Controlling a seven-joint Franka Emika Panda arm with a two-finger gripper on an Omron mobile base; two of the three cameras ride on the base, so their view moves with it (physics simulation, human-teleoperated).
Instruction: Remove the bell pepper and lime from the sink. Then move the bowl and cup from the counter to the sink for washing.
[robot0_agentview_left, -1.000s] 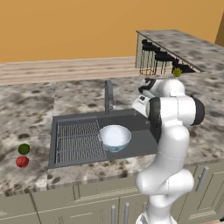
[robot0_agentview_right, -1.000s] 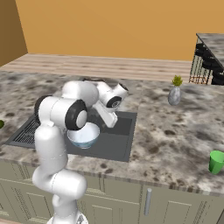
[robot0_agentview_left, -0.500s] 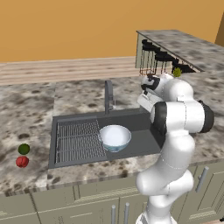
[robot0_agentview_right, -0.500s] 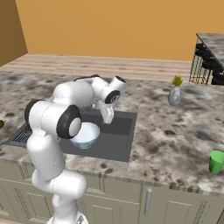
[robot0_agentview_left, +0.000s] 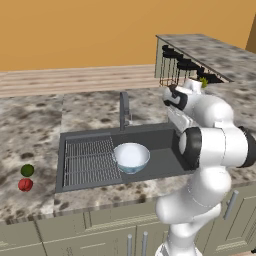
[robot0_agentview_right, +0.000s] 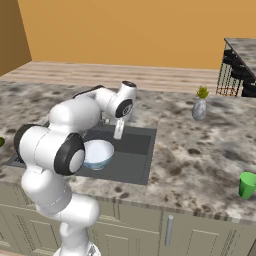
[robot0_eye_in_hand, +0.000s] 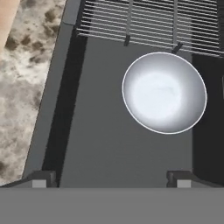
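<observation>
Bowl (robot0_agentview_left: 131, 157) sits upright on the dark floor of the sink (robot0_agentview_left: 160, 137), its rim just beside the ribbed wire rack (robot0_agentview_left: 91, 161), white inside and empty; the hand view looks down into it (robot0_eye_in_hand: 164, 92) with nothing between it and the camera. Bell pepper (robot0_agentview_left: 25, 185) and lime (robot0_agentview_left: 27, 170) lie close together on the counter (robot0_agentview_left: 30, 135), well left of the basin, so both fruits are out and the bowl is in. By that reckoning three of the four moves look done and only the cup is left.

The cup (robot0_agentview_right: 246, 185) stands upright near the front edge of the counter, far to the right of the sink, well apart from the grey vase with its plant (robot0_agentview_right: 199, 106) further back.

The gripper (robot0_eye_in_hand: 111, 176) hangs above the right part of the basin with its jaws spread wide and nothing between them; the two finger tips frame bare sink floor, clear of the bowl.

The step in hand looks like the changeover from bowl to cup. The next move probably calls for lifting clear of the sink and faucet (robot0_agentview_left: 123, 110), swinging far to the right, perhaps with the base driving along, then coming down over the cup with jaws astride its wall. The cup is small and near the counter edge, so a nudge could tip it or push it off.
</observation>
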